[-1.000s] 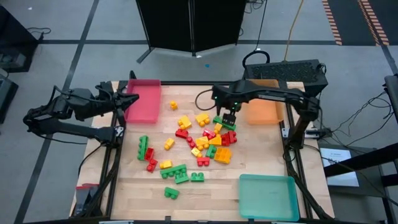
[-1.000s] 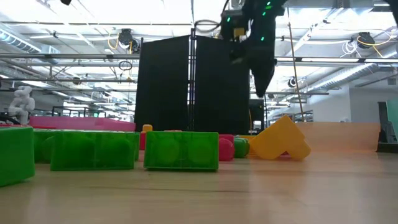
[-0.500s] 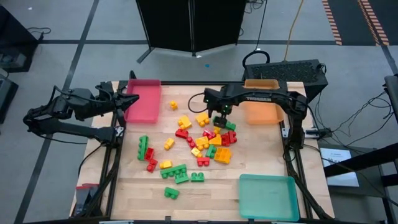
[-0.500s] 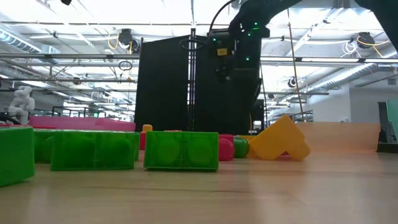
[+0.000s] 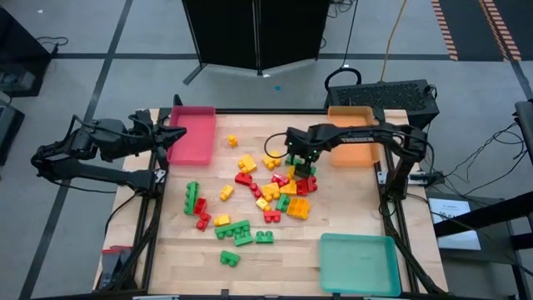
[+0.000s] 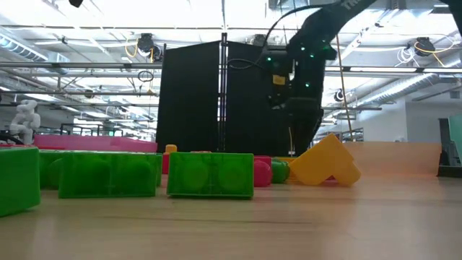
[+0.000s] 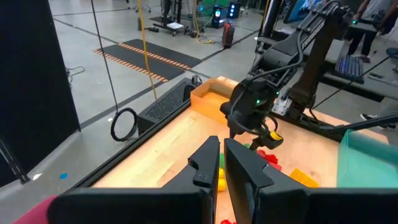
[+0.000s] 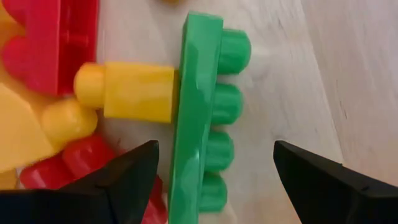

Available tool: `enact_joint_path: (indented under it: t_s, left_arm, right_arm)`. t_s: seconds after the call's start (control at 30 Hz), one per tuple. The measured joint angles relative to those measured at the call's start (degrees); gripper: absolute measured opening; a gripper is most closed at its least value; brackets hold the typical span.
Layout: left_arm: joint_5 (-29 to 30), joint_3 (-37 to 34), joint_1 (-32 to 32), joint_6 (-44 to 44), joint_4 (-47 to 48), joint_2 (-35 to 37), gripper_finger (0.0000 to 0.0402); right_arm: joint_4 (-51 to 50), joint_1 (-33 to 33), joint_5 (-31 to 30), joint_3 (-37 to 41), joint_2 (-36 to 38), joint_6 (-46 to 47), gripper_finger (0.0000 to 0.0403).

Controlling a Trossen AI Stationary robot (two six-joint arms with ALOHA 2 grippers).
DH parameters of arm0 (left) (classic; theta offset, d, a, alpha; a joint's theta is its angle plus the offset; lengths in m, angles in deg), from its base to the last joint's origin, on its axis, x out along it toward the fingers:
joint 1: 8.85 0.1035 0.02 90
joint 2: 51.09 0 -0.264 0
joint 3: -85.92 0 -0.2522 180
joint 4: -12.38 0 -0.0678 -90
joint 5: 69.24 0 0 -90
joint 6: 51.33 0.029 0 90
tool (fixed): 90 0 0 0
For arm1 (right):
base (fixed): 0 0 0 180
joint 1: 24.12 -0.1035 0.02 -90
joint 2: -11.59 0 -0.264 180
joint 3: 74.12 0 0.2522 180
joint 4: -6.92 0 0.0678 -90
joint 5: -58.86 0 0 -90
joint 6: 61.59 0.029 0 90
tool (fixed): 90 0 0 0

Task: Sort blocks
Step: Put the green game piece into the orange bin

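Since the right gripper (image 5: 301, 160) hangs with its fingers spread wide over a long green block (image 8: 202, 118) at the right edge of the pile, the step in hand looks like a pick of that brick, and a good one would centre the four-stud piece between the fingers, which in the right wrist view already straddle it, before closing across its narrow sides

Going left to right across the high view: the left gripper (image 5: 177, 132) waits at centre-left with its fingers pressed shut, its tip at the edge of the red tray (image 5: 193, 133); green blocks (image 5: 241, 232) lie in the lower middle; the mixed blocks (image 5: 271, 190) crowd the centre; the orange tray (image 5: 351, 147) sits upper right, the teal tray (image 5: 360, 264) lower right

What stands in the way is crowding: a yellow block (image 8: 127, 93) touches the green one's flat side, and a red block (image 8: 53, 40) lies just beside that, so the finger coming down on that side may nudge or catch them
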Motion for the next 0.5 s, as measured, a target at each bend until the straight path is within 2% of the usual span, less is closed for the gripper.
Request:
enact_joint_path:
  t_s: [0.4,0.5]
  left_arm:
    - [0.1,0.0,0.0,0.0,0.0,0.0,0.0031]
    - [0.2,0.0,0.0,0.0,0.0,0.0,0.0031]
  right_arm:
    - [11.0,0.2,-0.5,8.9,0.5,1.9,0.0312]
    - [13.0,0.1,-1.4,10.1,-0.5,4.2,0.0296]
